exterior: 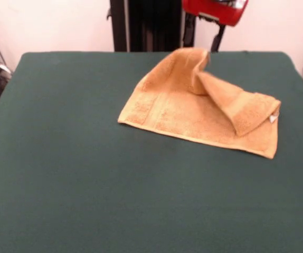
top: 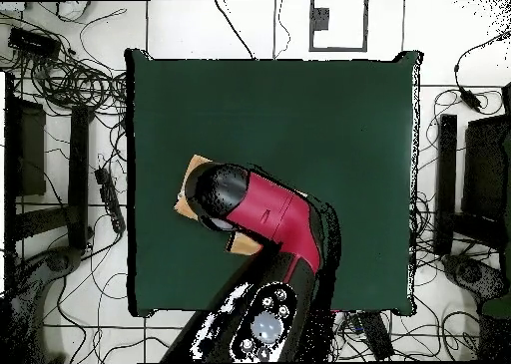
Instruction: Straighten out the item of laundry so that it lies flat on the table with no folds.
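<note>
The orange-yellow towel [exterior: 193, 108] lies on the dark green table [exterior: 88, 174] at the far right in the front view. Its far corner is humped up and one flap is folded over the right side, with a white tag [exterior: 273, 118] at the right edge. A red arm link [exterior: 215, 9] shows at the top of that view; the gripper's dark fingers show below it. In the overhead view the red and black arm [top: 259, 208] hangs over the towel [top: 192, 185], and only small parts of the towel show around it. The gripper is hidden under the arm there.
The robot's black pedestal [exterior: 146, 23] stands behind the table's far edge. Cables and black equipment [top: 70, 131] lie on the floor around the table [top: 299, 121].
</note>
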Robot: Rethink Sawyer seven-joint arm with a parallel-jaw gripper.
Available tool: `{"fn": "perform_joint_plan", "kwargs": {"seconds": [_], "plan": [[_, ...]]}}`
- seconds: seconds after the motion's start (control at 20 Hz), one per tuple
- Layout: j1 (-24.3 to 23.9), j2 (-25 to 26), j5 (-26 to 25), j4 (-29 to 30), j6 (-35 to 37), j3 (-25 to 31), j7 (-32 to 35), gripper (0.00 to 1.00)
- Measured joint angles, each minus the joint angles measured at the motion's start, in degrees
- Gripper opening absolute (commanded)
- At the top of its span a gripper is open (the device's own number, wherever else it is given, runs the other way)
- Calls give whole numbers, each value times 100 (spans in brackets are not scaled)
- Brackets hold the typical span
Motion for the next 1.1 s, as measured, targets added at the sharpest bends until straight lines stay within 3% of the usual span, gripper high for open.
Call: {"fn": "perform_joint_plan", "kwargs": {"seconds": [0.6, 1.1], "plan": [[36, 100, 7, -97, -9, -12, 96, 100], [37, 521, -211, -932, -99, -555, 257, 100]]}}
